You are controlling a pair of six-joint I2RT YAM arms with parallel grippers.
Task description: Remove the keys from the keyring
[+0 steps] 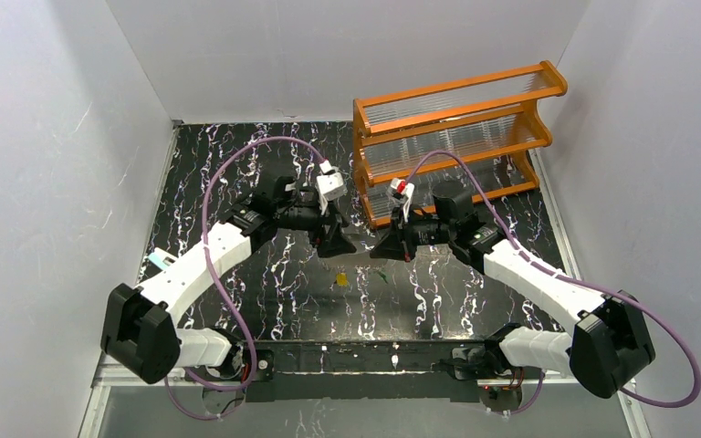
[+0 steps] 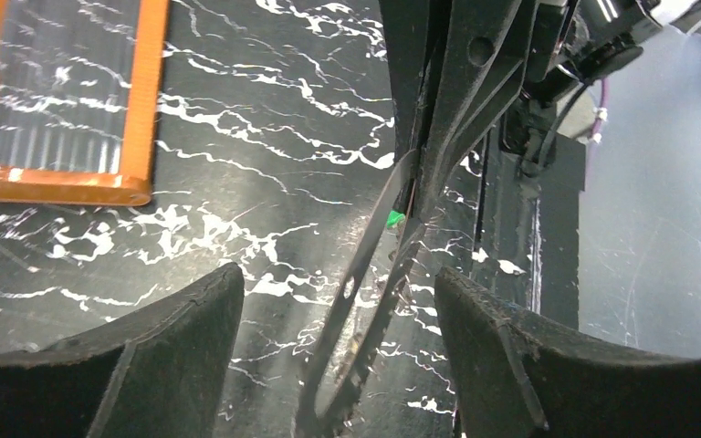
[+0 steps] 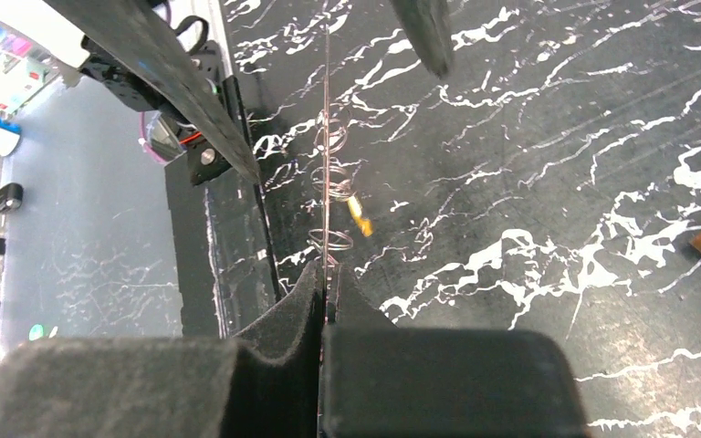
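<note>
The keyring (image 2: 365, 265) is a grey metal loop seen edge-on, held in the air between my two grippers. My right gripper (image 3: 326, 274) is shut on its near edge; the ring shows as a thin line (image 3: 327, 137) with small wire rings around it. My left gripper (image 2: 338, 274) is open, its fingers (image 2: 192, 338) wide apart on either side of the ring, not touching it. The yellow-orange key (image 1: 341, 278) hangs in the air from the ring and also shows in the right wrist view (image 3: 358, 214). A green bit (image 2: 394, 217) shows beside the ring; I cannot tell if it is attached.
An orange rack (image 1: 456, 128) of clear tubes stands at the back right, close behind the right gripper (image 1: 388, 246). White walls enclose the black marbled table (image 1: 265, 292). A small light-blue object (image 1: 158, 260) is on my left arm.
</note>
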